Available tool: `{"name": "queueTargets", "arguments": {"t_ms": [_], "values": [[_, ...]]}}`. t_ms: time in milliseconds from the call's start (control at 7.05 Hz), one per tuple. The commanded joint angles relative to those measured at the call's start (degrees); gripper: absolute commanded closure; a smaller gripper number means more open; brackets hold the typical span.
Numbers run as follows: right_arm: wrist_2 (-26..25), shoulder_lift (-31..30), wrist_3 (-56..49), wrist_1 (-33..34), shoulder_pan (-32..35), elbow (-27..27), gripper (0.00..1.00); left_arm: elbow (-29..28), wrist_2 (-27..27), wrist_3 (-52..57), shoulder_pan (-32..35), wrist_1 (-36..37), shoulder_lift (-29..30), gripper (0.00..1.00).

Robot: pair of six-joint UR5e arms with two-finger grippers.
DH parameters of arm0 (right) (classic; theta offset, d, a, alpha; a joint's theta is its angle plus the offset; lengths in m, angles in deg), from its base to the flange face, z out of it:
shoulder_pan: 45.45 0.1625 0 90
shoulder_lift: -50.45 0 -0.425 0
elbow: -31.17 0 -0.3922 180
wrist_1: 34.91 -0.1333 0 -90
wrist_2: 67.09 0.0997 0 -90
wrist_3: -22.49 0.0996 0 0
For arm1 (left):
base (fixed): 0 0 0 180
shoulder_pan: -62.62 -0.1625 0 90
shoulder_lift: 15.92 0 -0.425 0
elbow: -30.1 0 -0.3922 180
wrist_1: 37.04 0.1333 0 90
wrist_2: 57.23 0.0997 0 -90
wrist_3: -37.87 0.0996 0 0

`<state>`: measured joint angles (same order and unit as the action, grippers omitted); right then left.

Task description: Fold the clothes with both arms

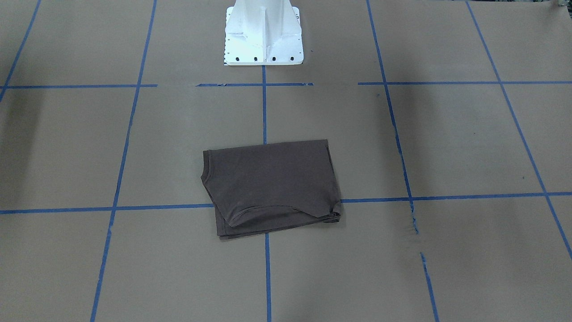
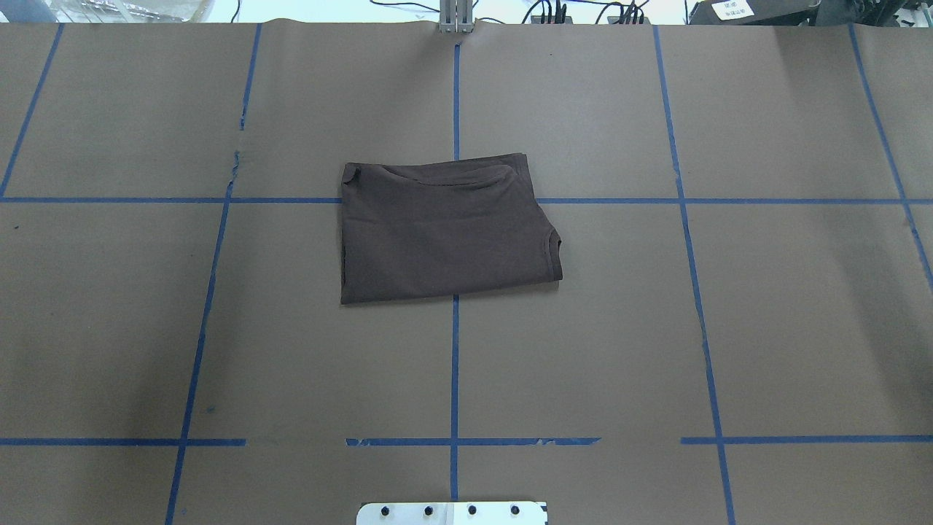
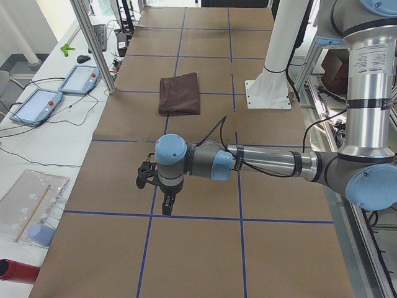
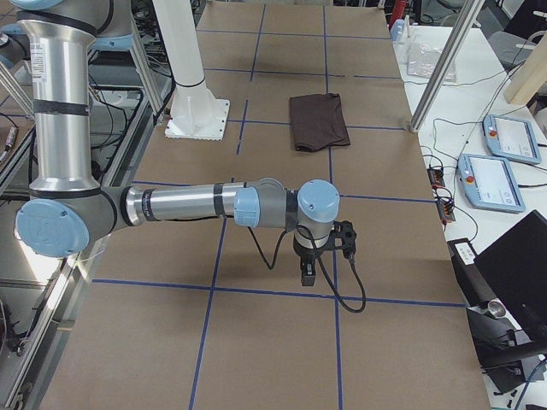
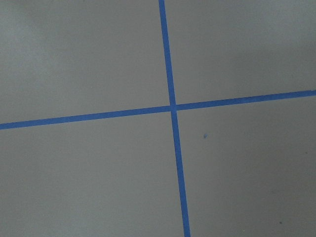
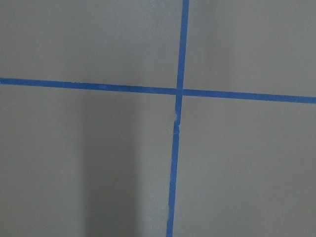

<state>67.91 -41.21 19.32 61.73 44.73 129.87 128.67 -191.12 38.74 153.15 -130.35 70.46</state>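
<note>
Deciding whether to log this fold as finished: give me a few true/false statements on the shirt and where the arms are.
1. The T-shirt lies folded into a compact rectangle on the table. True.
2. One claw is clamped on the shirt. False: the left claw and the right claw are over bare table, well apart from it.
3. The shirt covers a crossing of the blue tape lines. True.
4. The shirt hangs over the table's edge. False: it lies mid-table, in front of the white pedestal base.
5. Both wrist cameras see the shirt. False: they show only brown surface and crossing tape.
</note>
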Motion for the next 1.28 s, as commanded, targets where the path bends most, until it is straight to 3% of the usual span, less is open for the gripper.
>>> {"name": "queueTargets", "arguments": {"t_ms": [0,1135], "values": [[0.00,0.16,0.01,-1.88,0.00,-0.35,0.00,-0.04,0.03,0.00,0.00,-0.03,0.02,0.00],[0.08,0.34,2.72,-2.07,0.00,-0.09,0.00,-0.04,0.12,-0.35,0.00,-0.03,0.28,0.00]]}}
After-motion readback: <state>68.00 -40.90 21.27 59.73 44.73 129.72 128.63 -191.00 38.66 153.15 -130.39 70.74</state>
